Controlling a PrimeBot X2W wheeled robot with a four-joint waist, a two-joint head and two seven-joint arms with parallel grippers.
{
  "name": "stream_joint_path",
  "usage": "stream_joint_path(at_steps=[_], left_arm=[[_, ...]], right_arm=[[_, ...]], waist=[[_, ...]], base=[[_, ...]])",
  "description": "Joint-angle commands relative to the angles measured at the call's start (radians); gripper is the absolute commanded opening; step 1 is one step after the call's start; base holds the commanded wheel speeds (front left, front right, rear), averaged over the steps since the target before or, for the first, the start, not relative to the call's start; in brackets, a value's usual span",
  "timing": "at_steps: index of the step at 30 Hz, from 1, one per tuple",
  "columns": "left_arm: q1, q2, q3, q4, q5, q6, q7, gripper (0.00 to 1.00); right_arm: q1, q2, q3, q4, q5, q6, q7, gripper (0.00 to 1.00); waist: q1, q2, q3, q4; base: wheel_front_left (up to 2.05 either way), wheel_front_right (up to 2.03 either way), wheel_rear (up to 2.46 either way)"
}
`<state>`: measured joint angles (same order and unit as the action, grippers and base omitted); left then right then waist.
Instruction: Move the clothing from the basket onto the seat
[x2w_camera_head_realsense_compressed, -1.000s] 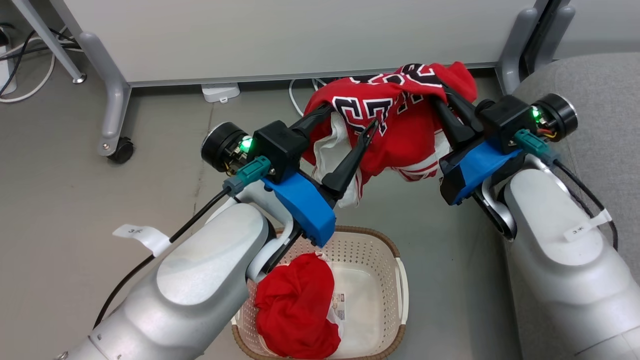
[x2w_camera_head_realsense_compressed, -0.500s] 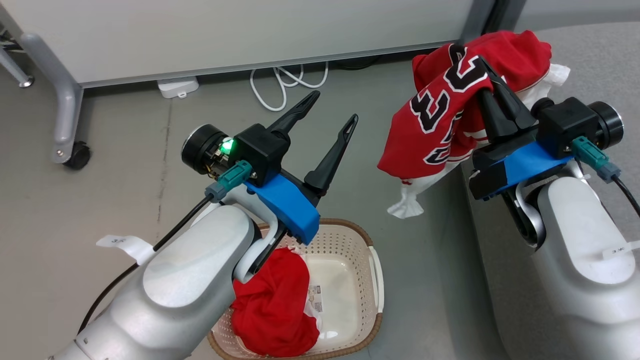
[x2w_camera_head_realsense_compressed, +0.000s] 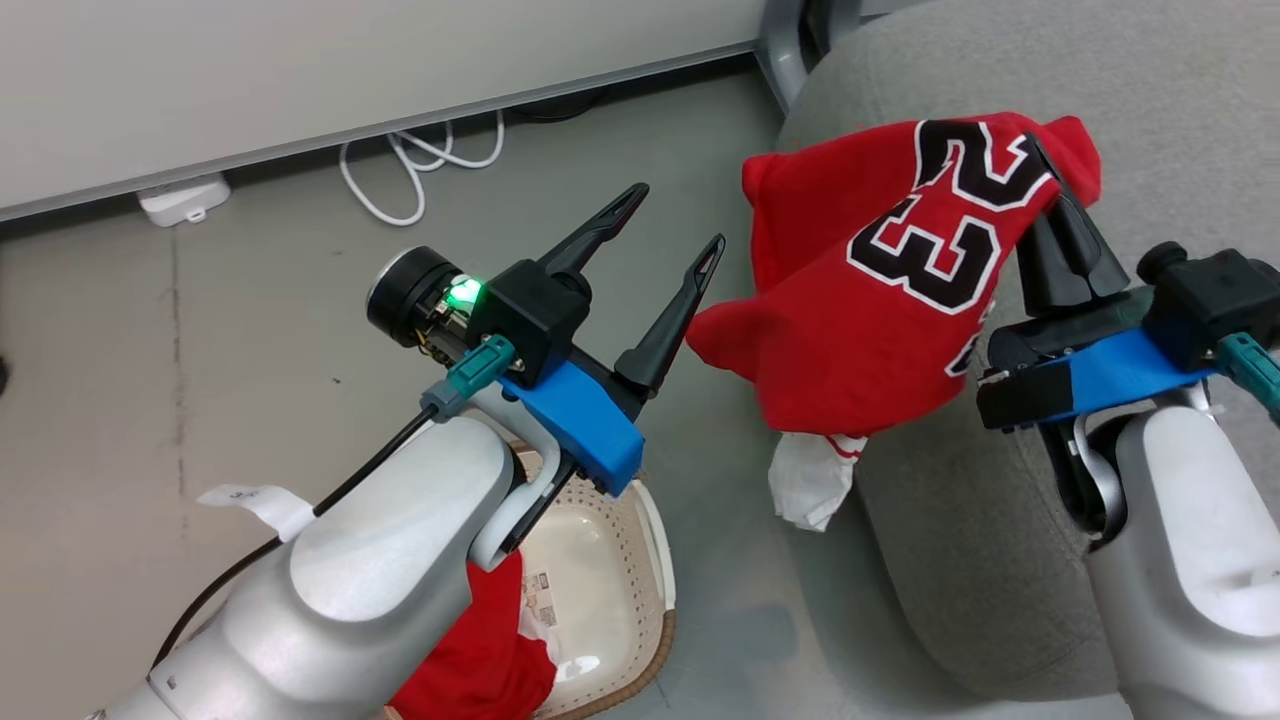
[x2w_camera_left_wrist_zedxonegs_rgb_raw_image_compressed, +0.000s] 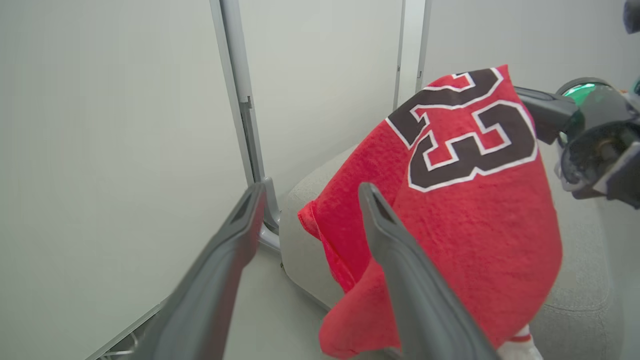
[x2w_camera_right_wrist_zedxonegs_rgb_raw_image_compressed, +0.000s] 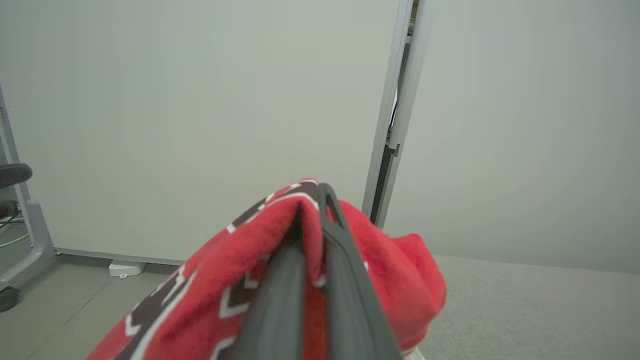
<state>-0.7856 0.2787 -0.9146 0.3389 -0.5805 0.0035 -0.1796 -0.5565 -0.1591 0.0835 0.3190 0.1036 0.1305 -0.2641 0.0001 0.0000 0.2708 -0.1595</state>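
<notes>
My right gripper (x2w_camera_head_realsense_compressed: 1042, 165), clamped on the jersey (x2w_camera_head_realsense_compressed: 870, 330), holds it over the seat's (x2w_camera_head_realsense_compressed: 1150, 80) edge; left gripper (x2w_camera_head_realsense_compressed: 675, 217) apart, empty.

The jersey (x2w_camera_head_realsense_compressed: 860, 330) between the right gripper's (x2w_camera_head_realsense_compressed: 1040, 152) dark fingers (x2w_camera_head_realsense_compressed: 1065, 250) is showing red with a black, white-outlined "23" and white lining; the seat (x2w_camera_head_realsense_compressed: 960, 560) under those fingers is looking light grey.

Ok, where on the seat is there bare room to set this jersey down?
The seat is bare beyond the jersey, up to the head view's top edge, and on its near slope below the jersey. Crowded: the seat's left edge, where the right gripper holds the jersey.
</notes>
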Motion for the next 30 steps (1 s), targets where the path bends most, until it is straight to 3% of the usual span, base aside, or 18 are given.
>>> stream_joint_path(at_steps=[1,14,24,30], left_arm=[[-0.015,0.002,-0.001,-0.002,0.005,0.004,-0.007,1.0],[-0.011,-0.001,-0.028,0.009,0.011,-0.003,-0.003,1.0],[-0.008,-0.005,-0.049,0.006,0.012,-0.009,-0.002,1.0],[-0.033,0.002,-0.051,-0.008,0.021,-0.007,0.004,1.0]], right_arm=[[0.021,0.005,-0.015,-0.013,0.005,0.001,-0.001,0.0],[0.154,0.041,-0.126,-0.095,-0.006,0.001,-0.001,0.0],[0.186,0.061,-0.143,-0.131,0.003,0.001,-0.001,0.0],[0.117,0.053,-0.178,-0.174,0.017,0.001,-0.001,0.0]], waist=[[-0.0001,0.0,0.009,-0.033],[-0.0001,0.0,0.013,-0.146],[-0.0001,0.0,0.01,-0.161],[-0.0001,0.0,0.049,-0.144]], base=[[0.0,0.0,0.0],[0.0,0.0,0.0],[0.0,0.0,0.0],[0.0,0.0,0.0]])
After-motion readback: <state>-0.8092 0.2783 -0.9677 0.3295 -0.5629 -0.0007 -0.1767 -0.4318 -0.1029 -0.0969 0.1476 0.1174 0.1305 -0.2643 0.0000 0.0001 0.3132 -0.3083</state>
